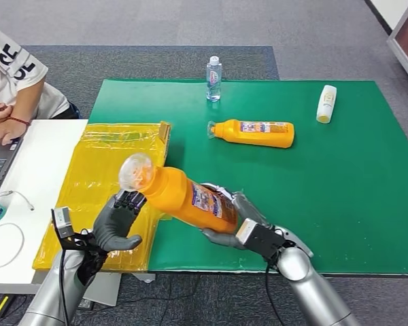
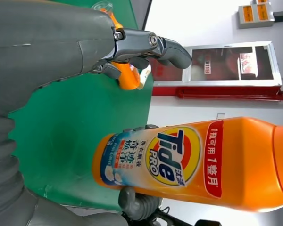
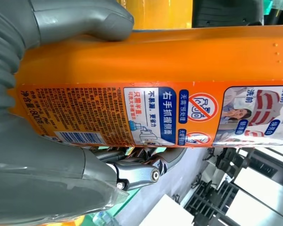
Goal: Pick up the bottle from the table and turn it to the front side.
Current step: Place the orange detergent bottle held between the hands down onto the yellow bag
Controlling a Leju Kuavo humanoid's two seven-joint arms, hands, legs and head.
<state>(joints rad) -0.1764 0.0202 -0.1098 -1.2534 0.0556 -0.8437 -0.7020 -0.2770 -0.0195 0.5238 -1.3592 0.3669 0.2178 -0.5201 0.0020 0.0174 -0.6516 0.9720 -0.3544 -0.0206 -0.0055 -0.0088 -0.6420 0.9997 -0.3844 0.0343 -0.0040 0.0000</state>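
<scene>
Above the near edge of the green mat [image 1: 345, 204] on the worktop, the orange bottle [image 1: 192, 197] is held clear of the surface, its long axis slanting from the base at the robot's right up to the clear cap at its left. The right hand [image 1: 232, 224] grips the base end, thumb on one face and fingers under the other. The left hand [image 1: 117, 221] holds nothing; its fingers are spread just under the neck, and I cannot tell whether they touch it. It is the nearer hand to the cap, so it looks placed to support the bottle while it is rolled about its long axis. A second orange bottle [image 1: 256, 133] lies farther back.
</scene>
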